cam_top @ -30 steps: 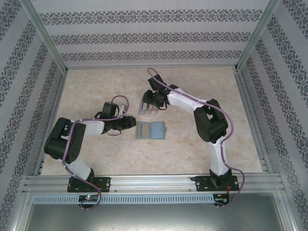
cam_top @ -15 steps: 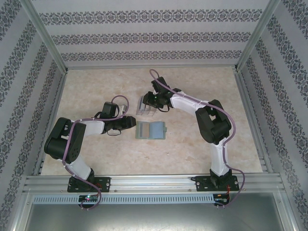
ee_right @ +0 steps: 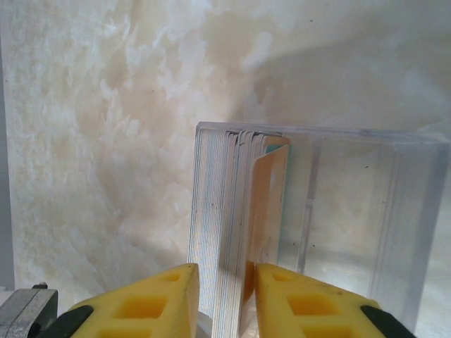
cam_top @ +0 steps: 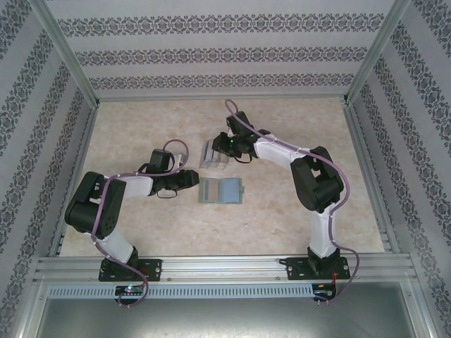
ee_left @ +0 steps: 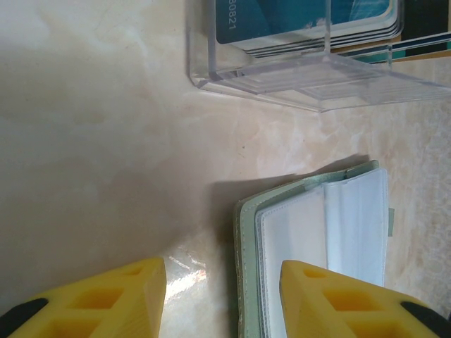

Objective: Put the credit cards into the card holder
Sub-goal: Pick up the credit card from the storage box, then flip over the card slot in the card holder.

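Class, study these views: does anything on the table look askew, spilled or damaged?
Only one thing: in the clear rack, the outermost card leans away from the rest of the stack, just ahead of the right hand. The wallet lies open and flat; nothing looks spilled or damaged.

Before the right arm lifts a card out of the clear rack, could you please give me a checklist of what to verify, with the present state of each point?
1. Grey-green folding wallet lies open, light blue pockets facing up: ok.
2. Right gripper straddles the thin plastic cards standing in the clear plastic slotted rack: ok.
3. Exactly one card between its fingers: cannot tell; several card edges sit there.
4. Its hold on the cards is firm: cannot tell.
5. Left gripper is open beside the wallet's edge: ok.
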You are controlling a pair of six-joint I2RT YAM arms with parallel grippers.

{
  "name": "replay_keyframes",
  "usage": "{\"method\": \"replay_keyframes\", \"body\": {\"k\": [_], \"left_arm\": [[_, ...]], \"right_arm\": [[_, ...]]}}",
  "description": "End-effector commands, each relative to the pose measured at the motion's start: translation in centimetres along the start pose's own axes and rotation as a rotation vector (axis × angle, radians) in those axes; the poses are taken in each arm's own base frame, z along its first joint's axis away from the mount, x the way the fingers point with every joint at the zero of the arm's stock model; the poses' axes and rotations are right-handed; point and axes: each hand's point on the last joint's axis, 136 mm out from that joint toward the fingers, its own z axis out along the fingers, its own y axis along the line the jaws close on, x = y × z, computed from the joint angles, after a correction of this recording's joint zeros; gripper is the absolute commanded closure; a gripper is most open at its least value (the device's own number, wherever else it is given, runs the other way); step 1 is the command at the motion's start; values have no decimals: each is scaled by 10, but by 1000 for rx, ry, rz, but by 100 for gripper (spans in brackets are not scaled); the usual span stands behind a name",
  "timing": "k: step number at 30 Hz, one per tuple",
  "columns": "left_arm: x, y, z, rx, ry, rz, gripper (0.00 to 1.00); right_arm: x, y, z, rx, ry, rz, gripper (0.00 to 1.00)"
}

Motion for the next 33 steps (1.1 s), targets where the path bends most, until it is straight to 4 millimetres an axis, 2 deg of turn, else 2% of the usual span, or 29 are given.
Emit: {"method": "replay_keyframes", "body": {"k": [1,4,13,19,28,33], "left_arm": [[-1,4,2,-2,2,5,53],[0,4,2,-3,9,7,53],[1,4,3,1,10,4,54],[0,4,1,-8,6,10,54],[-2,8,-2,-41,-4,22,59],[-1,5,-1,-25,-4,26,59]], "right_arm": [[-8,12,-16,-30,-21,0,77],[-8,9,-20,-18,-31,-4,85],[-9,4,-30,-12,-31,-13,98],[-4,-3,-46,-11,-34,-20,100],[35,-6,-105,-111,20,-78,100],[71,-23,-117,-128,80,-123,99]]}}
